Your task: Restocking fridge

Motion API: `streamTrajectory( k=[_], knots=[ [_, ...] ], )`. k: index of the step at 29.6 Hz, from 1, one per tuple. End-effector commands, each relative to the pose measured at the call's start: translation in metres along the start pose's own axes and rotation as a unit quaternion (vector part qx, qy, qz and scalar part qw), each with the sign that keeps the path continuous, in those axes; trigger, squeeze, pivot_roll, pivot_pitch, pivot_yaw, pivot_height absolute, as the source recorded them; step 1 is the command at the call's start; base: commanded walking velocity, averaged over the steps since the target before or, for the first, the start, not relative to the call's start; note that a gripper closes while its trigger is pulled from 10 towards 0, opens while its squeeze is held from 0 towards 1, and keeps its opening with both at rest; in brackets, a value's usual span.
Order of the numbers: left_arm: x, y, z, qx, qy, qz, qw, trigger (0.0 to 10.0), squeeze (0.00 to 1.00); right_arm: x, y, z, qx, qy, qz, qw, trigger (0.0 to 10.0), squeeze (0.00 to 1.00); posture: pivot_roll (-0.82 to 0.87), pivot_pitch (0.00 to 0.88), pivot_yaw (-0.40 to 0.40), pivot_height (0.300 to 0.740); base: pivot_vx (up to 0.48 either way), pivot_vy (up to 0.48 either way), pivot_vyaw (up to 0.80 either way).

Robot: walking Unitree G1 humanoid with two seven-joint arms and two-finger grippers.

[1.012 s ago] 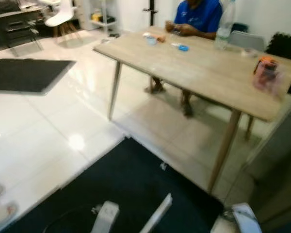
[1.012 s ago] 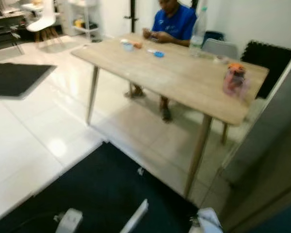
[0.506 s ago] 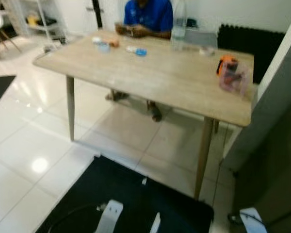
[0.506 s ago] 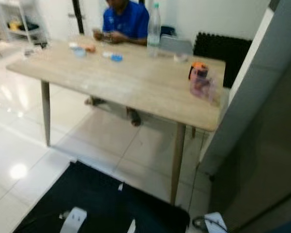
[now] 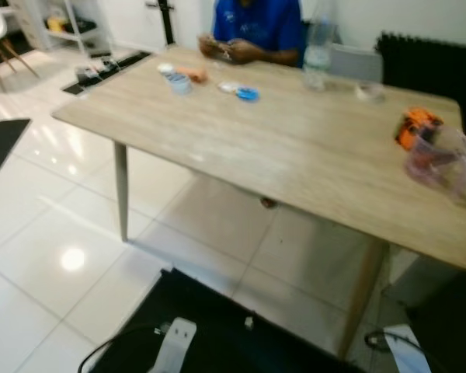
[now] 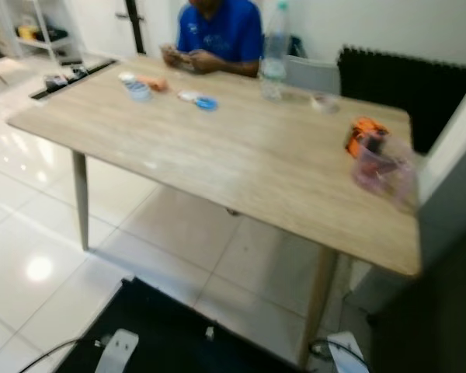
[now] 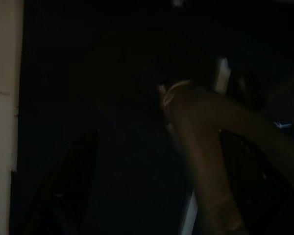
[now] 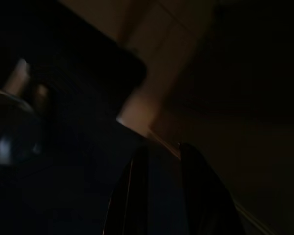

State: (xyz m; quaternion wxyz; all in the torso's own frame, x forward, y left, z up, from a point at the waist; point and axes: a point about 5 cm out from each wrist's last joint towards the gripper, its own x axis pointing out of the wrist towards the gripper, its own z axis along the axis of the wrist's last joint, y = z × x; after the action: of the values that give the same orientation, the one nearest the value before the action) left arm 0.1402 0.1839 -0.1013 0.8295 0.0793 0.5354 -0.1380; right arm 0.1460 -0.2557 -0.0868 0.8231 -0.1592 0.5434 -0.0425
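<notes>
A long pale wooden table (image 5: 295,155) stands in front of me. Near its right end lies a clear plastic tub with an orange item (image 5: 415,126) beside it. At the far side a clear water bottle (image 5: 317,53) stands upright. A grey appliance side (image 6: 450,179) rises at the right edge, beyond the table corner. Both arms hang idle at my sides. Their wrist views are very dark, over black mat and pale floor.
A person in a blue shirt (image 5: 256,19) sits at the far side, hands on the table. A small cup (image 5: 177,80) and small blue items (image 5: 245,93) lie before them. A black mat (image 5: 241,342) covers the floor at my feet. White tile (image 5: 46,233) opens to the left.
The whole picture has shifted, so the camera has moved. The table is now closer and more central, and the grey panel has slid to the right edge. Nothing on the table has moved.
</notes>
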Motion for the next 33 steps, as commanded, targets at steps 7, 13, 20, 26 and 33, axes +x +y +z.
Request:
streamTrajectory(
  k=[7, 13, 20, 26, 33],
  knots=[
    [-0.0004, -0.0025, -0.0082, -0.015, 0.012, 0.000, 1.000, 10.0, 0.00, -0.0008, -0.0030, -0.0084, -0.005, 0.011, -0.001, 1.000, 10.0, 0.00, -0.02, 0.000, 0.006, 0.740, 0.200, 0.000, 0.00],
    [-0.0004, -0.0025, -0.0089, 0.006, 0.023, -0.005, 1.000, 10.0, 0.00, -0.0007, -0.0026, -0.0076, -0.005, 0.007, 0.003, 1.000, 10.0, 0.00, -0.02, 0.000, 0.006, 0.740, 0.000, -0.223, 0.00],
    [-0.0004, -0.0029, -0.0088, -0.009, 0.017, -0.004, 1.000, 10.0, 0.00, -0.0008, -0.0017, -0.0070, -0.004, 0.003, 0.011, 1.000, 10.0, 0.00, -0.02, 0.000, 0.006, 0.740, 0.035, -0.059, 0.00],
    [-0.0004, -0.0027, -0.0090, -0.010, 0.018, -0.002, 1.000, 10.0, 0.00, -0.0008, 0.0001, -0.0077, -0.001, 0.007, 0.026, 1.000, 10.0, 0.00, -0.02, 0.000, 0.006, 0.740, 0.000, 0.000, -0.13],
    [-0.0004, -0.0026, -0.0089, -0.009, 0.018, -0.002, 1.000, 10.0, 0.00, -0.0009, 0.0006, -0.0093, 0.001, 0.016, 0.031, 0.999, 10.0, 0.00, -0.02, 0.000, 0.006, 0.740, 0.000, 0.000, -0.80]
  ],
)
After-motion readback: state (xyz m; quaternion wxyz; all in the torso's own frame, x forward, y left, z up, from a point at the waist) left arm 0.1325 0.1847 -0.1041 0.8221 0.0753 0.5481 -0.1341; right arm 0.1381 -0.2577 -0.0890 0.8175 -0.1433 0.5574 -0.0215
